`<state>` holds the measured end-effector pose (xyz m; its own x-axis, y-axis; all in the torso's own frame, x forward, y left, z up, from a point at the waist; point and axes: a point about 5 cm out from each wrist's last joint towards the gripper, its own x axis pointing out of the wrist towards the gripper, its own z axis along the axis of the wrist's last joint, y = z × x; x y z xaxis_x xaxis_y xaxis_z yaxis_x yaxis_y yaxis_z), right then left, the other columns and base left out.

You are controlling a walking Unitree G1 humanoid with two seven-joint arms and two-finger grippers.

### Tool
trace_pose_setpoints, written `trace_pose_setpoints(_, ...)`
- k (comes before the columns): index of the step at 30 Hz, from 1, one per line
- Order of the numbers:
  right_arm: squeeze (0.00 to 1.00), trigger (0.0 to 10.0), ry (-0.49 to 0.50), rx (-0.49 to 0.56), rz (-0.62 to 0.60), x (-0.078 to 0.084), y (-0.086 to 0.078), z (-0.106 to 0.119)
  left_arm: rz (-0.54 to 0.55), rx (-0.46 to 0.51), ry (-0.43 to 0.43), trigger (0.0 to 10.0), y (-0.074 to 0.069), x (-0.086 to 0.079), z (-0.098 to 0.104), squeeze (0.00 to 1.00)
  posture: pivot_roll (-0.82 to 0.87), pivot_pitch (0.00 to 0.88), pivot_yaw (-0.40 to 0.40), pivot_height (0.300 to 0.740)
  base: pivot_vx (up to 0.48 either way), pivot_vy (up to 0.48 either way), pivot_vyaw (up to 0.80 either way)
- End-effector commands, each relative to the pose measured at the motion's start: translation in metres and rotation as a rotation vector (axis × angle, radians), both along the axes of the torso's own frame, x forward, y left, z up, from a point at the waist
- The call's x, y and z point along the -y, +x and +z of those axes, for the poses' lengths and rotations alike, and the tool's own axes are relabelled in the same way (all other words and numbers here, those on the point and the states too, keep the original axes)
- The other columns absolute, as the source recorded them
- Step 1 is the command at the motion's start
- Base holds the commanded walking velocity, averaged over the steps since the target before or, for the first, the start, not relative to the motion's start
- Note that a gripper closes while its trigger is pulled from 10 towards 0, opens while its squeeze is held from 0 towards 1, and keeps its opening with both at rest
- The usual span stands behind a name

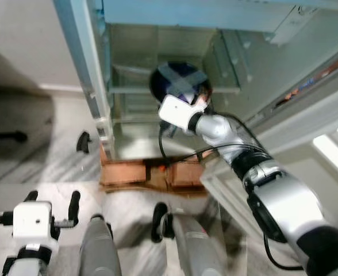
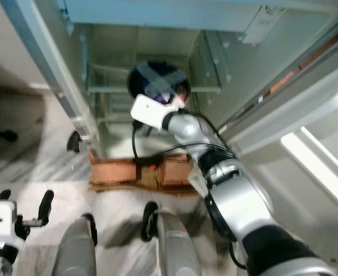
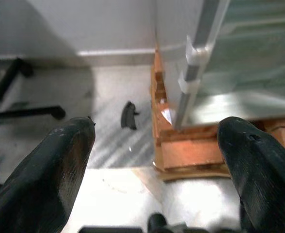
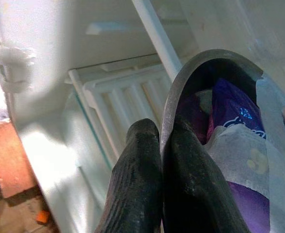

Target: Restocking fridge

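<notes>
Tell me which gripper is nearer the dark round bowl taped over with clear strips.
Right. The right gripper is clamped on the bowl's rim inside the fridge; the left gripper hangs open, low over the floor outside it.

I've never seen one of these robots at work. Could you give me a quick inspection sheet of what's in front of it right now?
Surface: pale marbled floor; fridge stands open on a brick base.
Job's things: dark bowl, crossed with tape, purple packets inside, held in the fridge.
Clutter: small black piece on the floor beside the fridge.
Grippers: right gripper pinches the bowl's rim; left gripper open, low, holding nothing.
Cables: black cable hanging from the right arm.
Surroundings: white wall, chair legs.
</notes>
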<state>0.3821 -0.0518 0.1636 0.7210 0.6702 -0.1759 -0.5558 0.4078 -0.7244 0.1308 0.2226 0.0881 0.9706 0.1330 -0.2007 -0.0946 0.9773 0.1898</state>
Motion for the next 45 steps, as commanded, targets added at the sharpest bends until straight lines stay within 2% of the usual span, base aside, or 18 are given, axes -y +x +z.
trace_pose_setpoints(1,0.0,10.0,-0.023,0.02,0.011,-0.003,0.001,0.004,0.012,-0.037,-0.005,10.0,-0.01,0.003,-0.002,0.0,0.3,0.449,-0.216,0.74,0.0,0.0,0.0)
trace_pose_setpoints(6,0.0,10.0,-0.065,0.083,-0.043,-0.004,0.01,0.019,0.024,-0.064,-0.002,10.0,-0.021,0.005,0.001,0.0,0.3,0.472,-0.217,0.74,0.0,0.0,0.0)
trace_pose_setpoints(13,0.0,10.0,-0.065,0.129,-0.13,0.002,0.019,0.037,0.026,-0.092,-0.005,10.0,-0.032,0.008,0.004,0.0,0.31,0.506,-0.221,0.74,0.0,0.0,0.0)
trace_pose_setpoints(20,0.0,10.0,-0.065,0.181,-0.199,0.006,0.025,0.051,0.03,-0.099,-0.005,10.0,-0.035,0.008,0.008,0.0,0.32,0.519,-0.224,0.74,0.0,0.0,0.0)
trace_pose_setpoints(21,0.66,10.0,-0.056,0.197,-0.215,0.007,0.027,0.056,0.032,-0.103,-0.004,10.0,-0.036,0.008,0.009,0.0,0.32,0.519,-0.223,0.74,0.0,0.0,0.0)
trace_pose_setpoints(22,0.66,10.0,-0.056,0.204,-0.218,0.007,0.027,0.057,0.032,-0.104,-0.003,10.0,-0.036,0.008,0.009,0.0,0.32,0.519,-0.223,0.74,0.0,0.0,0.0)
trace_pose_setpoints(23,1.0,10.0,-0.058,0.211,-0.22,0.007,0.027,0.058,0.033,-0.106,-0.003,10.0,-0.037,0.008,0.009,0.0,0.32,0.519,-0.223,0.74,0.0,0.0,0.0)
trace_pose_setpoints(31,1.0,10.0,-0.072,0.321,-0.252,0.007,0.03,0.07,0.033,-0.116,0.005,10.0,-0.038,0.009,0.008,0.0,0.32,0.514,-0.219,0.74,0.0,0.0,0.0)
trace_pose_setpoints(33,1.0,10.0,-0.095,0.388,-0.273,0.01,0.03,0.074,0.031,-0.119,0.009,10.0,-0.037,0.009,0.008,0.0,0.32,0.514,-0.22,0.74,0.0,0.0,0.0)
trace_pose_setpoints(38,1.0,10.0,-0.094,0.428,-0.297,0.016,0.031,0.077,0.031,-0.118,0.013,10.0,-0.035,0.009,0.007,0.0,0.32,0.509,-0.221,0.74,0.0,0.0,0.0)
trace_pose_setpoints(41,1.0,10.0,-0.07,0.413,-0.289,0.019,0.031,0.076,0.029,-0.112,0.016,10.0,-0.031,0.008,0.005,0.0,0.32,0.499,-0.221,0.74,0.0,0.0,0.0)
trace_pose_setpoints(44,1.0,10.0,-0.042,0.352,-0.264,0.021,0.03,0.07,0.029,-0.103,0.019,10.0,-0.025,0.007,0.004,0.0,0.31,0.483,-0.223,0.74,0.0,0.0,0.0)
trace_pose_setpoints(45,1.0,10.0,-0.001,0.261,-0.237,0.023,0.028,0.063,0.027,-0.098,0.019,10.0,-0.02,0.007,0.002,0.0,0.3,0.469,-0.221,0.74,0.0,0.0,0.0)
